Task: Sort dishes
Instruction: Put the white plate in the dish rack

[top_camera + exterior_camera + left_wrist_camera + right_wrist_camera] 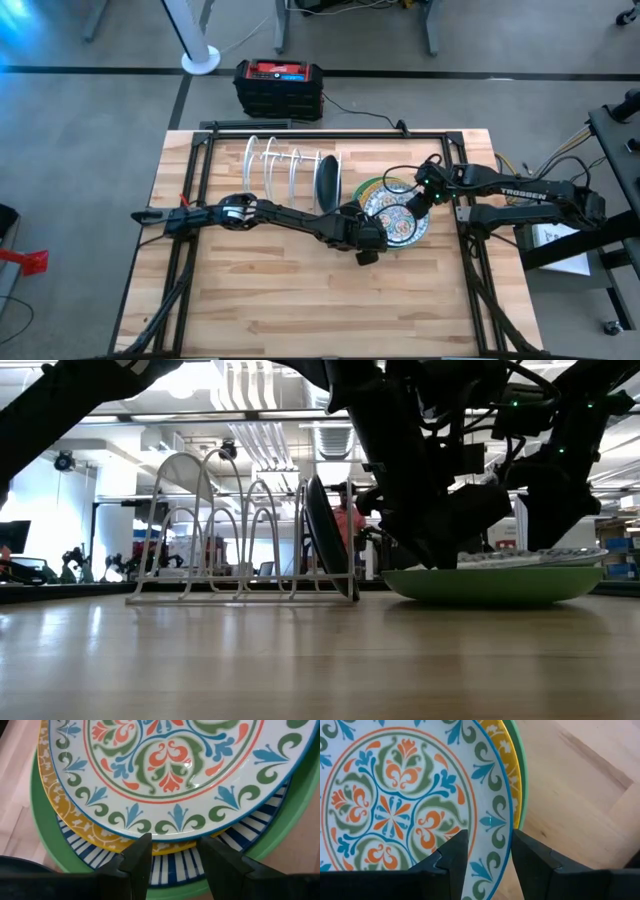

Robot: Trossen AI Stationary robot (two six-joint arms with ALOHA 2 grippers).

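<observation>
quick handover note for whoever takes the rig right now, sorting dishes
Left gripper: open, at the near edge of the plate stack, holding nothing.
Right gripper: open, straddling the rim of the floral plate on top.
Stack, top down: floral plate, mustard-yellow plate, blue-striped plate, green plate.
Done: one dark plate stands in the white rack.
Left: rack the four stacked plates.
</observation>
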